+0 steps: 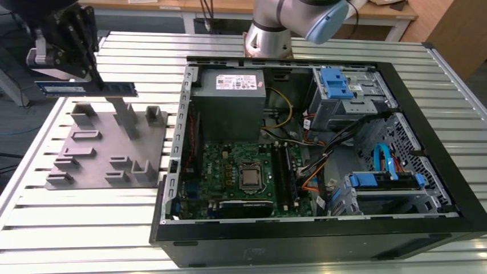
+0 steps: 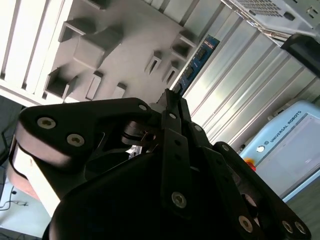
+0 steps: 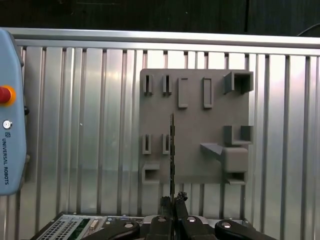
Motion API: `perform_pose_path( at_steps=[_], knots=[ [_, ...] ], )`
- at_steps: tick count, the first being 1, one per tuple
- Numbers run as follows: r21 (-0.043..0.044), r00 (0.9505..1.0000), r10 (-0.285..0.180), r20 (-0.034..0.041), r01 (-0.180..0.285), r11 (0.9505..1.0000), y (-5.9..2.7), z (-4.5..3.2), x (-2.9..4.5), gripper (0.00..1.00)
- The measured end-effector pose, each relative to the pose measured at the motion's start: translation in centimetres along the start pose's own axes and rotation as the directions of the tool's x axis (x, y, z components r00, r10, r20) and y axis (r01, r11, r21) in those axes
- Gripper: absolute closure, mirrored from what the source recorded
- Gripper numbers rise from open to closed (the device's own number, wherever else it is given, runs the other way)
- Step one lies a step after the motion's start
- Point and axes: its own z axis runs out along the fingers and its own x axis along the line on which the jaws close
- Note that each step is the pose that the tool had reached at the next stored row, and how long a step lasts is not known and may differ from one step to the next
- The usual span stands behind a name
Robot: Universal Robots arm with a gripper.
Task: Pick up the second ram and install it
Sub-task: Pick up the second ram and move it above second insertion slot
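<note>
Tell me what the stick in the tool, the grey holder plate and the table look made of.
The second ram, gripped by the tool: rigid circuit board, dark blue-green, thin and flat. The grey holder plate: probably plastic, moulded or printed; matte, uniform grey, no glare. The table: likely aluminium; ribbed slats with a bright silvery sheen.

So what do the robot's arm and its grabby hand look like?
The arm is a smooth, silver-grey tube with a light blue cap on its joint. The gripper is mostly black. It is built from flat, linked bars joined by round silver screws, and it has a pale grey part on its side.
</note>
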Motion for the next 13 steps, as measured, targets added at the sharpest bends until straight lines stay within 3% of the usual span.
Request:
perform_pose_path(
  at_steps=[13],
  knots=[
    [-0.0083, 1.0, 0.0, 0.0001, 0.0, 1.0, -4.34, 0.0, 0.07, 0.86]
  ],
)
